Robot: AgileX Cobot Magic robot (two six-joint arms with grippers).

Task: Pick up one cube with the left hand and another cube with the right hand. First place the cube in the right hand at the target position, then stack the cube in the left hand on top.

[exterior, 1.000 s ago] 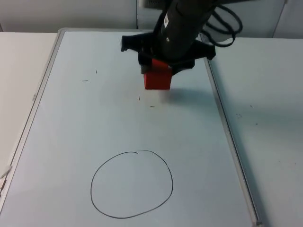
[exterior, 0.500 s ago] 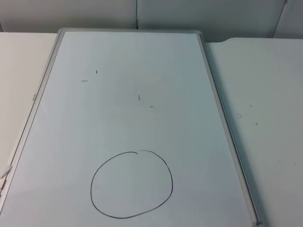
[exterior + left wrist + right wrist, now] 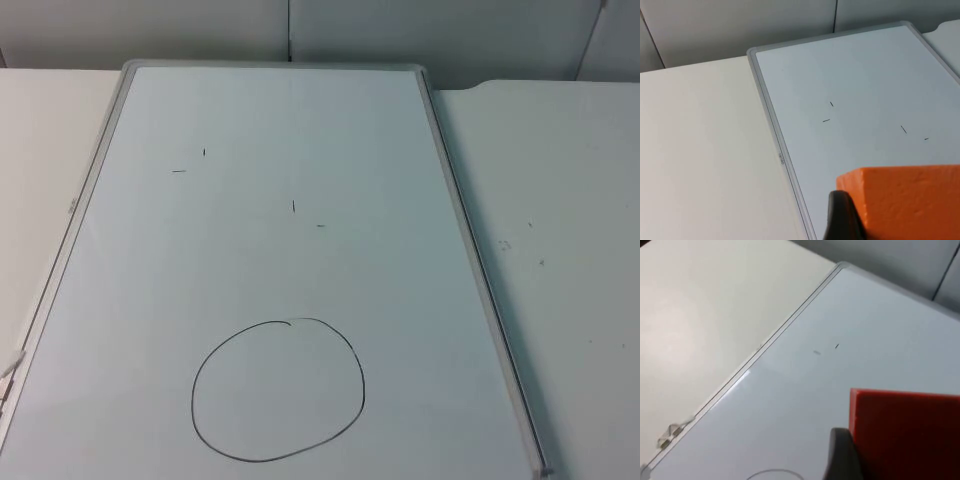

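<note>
left pincer gripping orange cube, right pincer gripping red cube

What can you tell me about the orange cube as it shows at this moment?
The orange cube is a solid block of bright orange with a slightly rough, foam-like surface and a fairly sharp upper edge and corner. It is held in the left claw, whose black fingertip presses against its side. It hangs above the whiteboard, near the board's grey frame, not resting on it. Part of the cube runs out of view.
</note>
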